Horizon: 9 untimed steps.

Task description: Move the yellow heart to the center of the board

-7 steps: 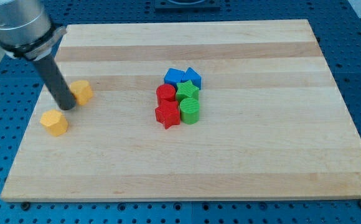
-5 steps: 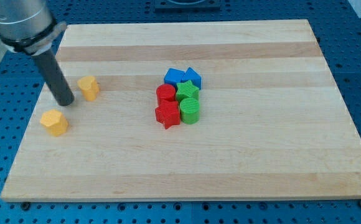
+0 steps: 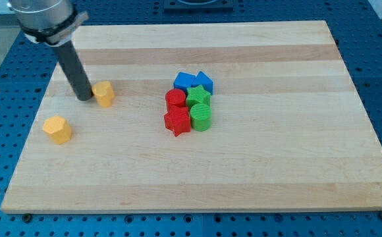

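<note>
Pressing against the yellow heart (image 3: 103,94) with my tip (image 3: 85,98), left of the cluster.

Lying nearest: yellow hexagonal block (image 3: 57,129), lower left of the heart; sitting further right: red star (image 3: 176,122), green cylinder (image 3: 201,118), red block (image 3: 175,100), green star (image 3: 198,96), two blue blocks (image 3: 193,81). No pincer: bare rod.

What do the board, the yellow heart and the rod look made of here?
Board: pale wood, matte, going by its lengthwise grain bands. Yellow heart: probably plastic or painted wood, uniform opaque colour with a soft sheen. Rod: dark and smooth, maybe metal or plastic; my tip sits against the heart's left side.
</note>
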### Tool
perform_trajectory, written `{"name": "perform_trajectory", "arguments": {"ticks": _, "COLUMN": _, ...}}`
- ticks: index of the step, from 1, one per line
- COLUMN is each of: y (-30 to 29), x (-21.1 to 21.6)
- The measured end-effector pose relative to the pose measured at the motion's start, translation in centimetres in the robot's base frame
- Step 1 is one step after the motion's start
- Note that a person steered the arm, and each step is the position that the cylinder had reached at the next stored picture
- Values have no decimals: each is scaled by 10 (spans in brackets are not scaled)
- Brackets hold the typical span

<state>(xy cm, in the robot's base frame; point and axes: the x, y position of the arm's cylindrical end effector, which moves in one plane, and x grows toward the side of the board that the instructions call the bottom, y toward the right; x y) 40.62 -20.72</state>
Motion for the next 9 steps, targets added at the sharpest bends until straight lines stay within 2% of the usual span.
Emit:
{"name": "perform_trajectory", "arguments": {"ticks": 2, "y": 46, "x": 0}}
{"name": "perform_trajectory", "arguments": {"ticks": 5, "y": 4, "x": 50}}
{"name": "perform_trajectory", "arguments": {"ticks": 7, "y": 11, "x": 26}}
{"name": "perform_trajectory", "arguments": {"ticks": 9, "y": 55, "x": 19}}
